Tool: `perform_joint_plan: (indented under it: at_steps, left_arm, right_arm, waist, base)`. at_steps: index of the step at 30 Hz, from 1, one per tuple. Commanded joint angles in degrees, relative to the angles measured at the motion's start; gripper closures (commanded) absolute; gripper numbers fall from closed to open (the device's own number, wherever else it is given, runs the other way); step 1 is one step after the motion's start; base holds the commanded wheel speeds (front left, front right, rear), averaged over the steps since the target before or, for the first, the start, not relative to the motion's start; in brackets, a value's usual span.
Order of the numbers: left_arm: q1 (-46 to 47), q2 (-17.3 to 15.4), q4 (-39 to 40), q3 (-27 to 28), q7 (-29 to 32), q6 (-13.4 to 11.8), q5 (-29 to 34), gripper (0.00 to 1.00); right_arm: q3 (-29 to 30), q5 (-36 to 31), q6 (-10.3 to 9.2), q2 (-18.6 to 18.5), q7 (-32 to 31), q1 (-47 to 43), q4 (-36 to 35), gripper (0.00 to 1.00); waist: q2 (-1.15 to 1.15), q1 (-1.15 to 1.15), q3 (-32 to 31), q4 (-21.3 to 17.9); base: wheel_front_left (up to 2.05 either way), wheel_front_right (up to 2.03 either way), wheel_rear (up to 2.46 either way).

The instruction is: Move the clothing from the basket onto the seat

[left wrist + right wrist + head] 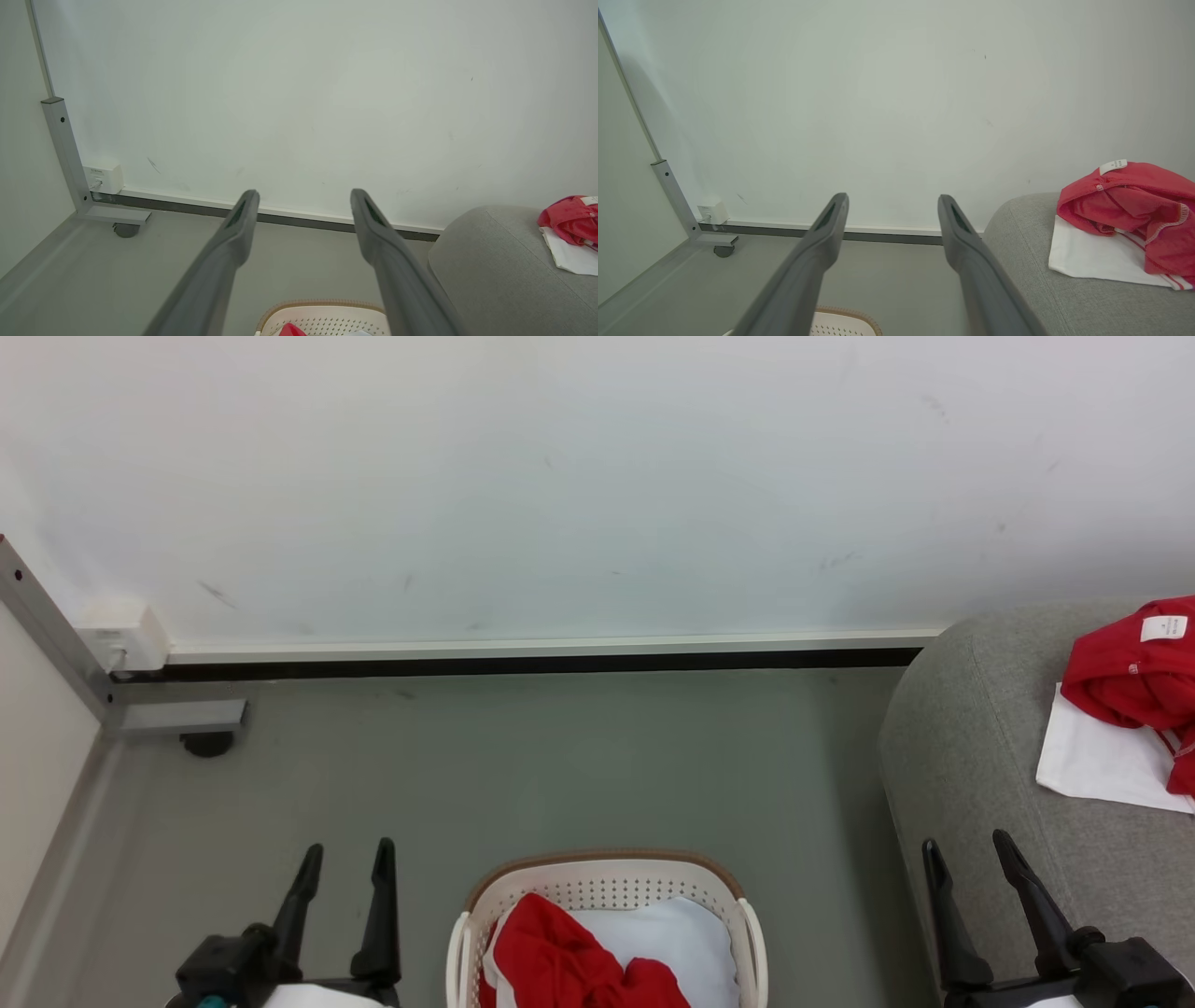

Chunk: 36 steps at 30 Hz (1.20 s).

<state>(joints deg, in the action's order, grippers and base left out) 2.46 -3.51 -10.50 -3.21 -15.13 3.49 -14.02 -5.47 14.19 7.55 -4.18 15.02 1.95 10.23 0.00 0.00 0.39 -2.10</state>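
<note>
White wall (pixel 560 476) stands at the back, with grey-green floor (pixel 513 765) under it. Next biggest is the grey seat (pixel 971 737), over on my right side. The basket (pixel 607 857) sits on the floor, low in the middle of my head view, near the seat. One bunch of red clothes (pixel 551 952) lies in the basket on top of a white pad (pixel 672 933), between my two grippers and lower in the picture than their tips. Another red piece (pixel 1130 672) lies up on the seat with white cloth (pixel 1102 761) poking out under it. My left gripper (pixel 347 847) hangs over the floor, just left of the basket. My right gripper (pixel 966 840) shows against the side of the seat, right of the basket and well apart from the red piece. Both have their fingers spread wide with nothing between them. Smallest is a white label (pixel 1164 628) on top of the red piece.
</note>
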Motion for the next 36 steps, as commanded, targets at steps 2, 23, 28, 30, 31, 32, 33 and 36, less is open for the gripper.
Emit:
perform_joint_plan:
  at_steps: [2,23,28,30,31,32,33,36]
  left_arm:
    - [-0.24,0.25,-0.48,0.89,-0.03,0.54,1.51,0.0]
    - [0.33,0.55,-1.42,0.39,-0.03,1.75,1.35,0.0]
    - [0.3,0.54,-1.74,0.27,-0.03,1.64,1.35,0.0]
    - [0.35,0.55,-1.8,0.25,-0.03,1.7,1.37,0.0]
    - [0.36,0.55,-1.82,0.27,-0.03,1.75,1.42,0.0]
    - [0.39,0.55,-1.83,0.23,-0.03,1.79,1.46,0.0]
    - [0.39,0.55,-1.83,0.23,-0.03,1.79,1.46,0.0]
    - [0.42,0.55,-1.83,0.13,-0.03,1.98,1.58,0.0]
  right_arm:
    - [0.17,-0.18,-0.13,0.04,0.21,0.08,0.17,0.0]
    - [0.55,0.32,-0.13,0.48,0.21,0.35,0.51,0.0]
    - [0.23,0.48,-0.13,0.27,0.21,0.64,0.8,0.0]
    - [0.14,0.54,-0.13,0.25,0.22,0.69,0.86,0.0]
    - [0.1,0.52,-0.13,0.22,0.21,0.71,0.87,0.0]
    - [0.07,0.53,-0.13,0.2,0.21,0.74,0.88,0.0]
    - [0.07,0.53,-0.13,0.2,0.21,0.74,0.88,0.0]
    - [0.07,0.59,-0.13,0.04,0.21,0.87,0.84,0.0]
  waist:
    - [0.0,0.0,-0.05,-0.11]
    - [0.0,0.0,-0.46,0.01]
    - [0.0,0.0,-0.55,-0.25]
    - [0.0,0.0,-0.55,-0.34]
    - [0.0,0.0,-0.54,-0.39]
    - [0.0,0.0,-0.53,-0.45]
    - [0.0,0.0,-0.53,-0.45]
    - [0.0,0.0,-0.4,-0.69]
  base:
    - [0.0,0.0,0.0]
    - [0.0,0.0,0.0]
    - [0.0,0.0,0.0]
    - [0.0,0.0,0.0]
    - [0.0,0.0,0.0]
    - [0.0,0.0,0.0]
    - [0.0,0.0,0.0]
    - [0.0,0.0,0.0]
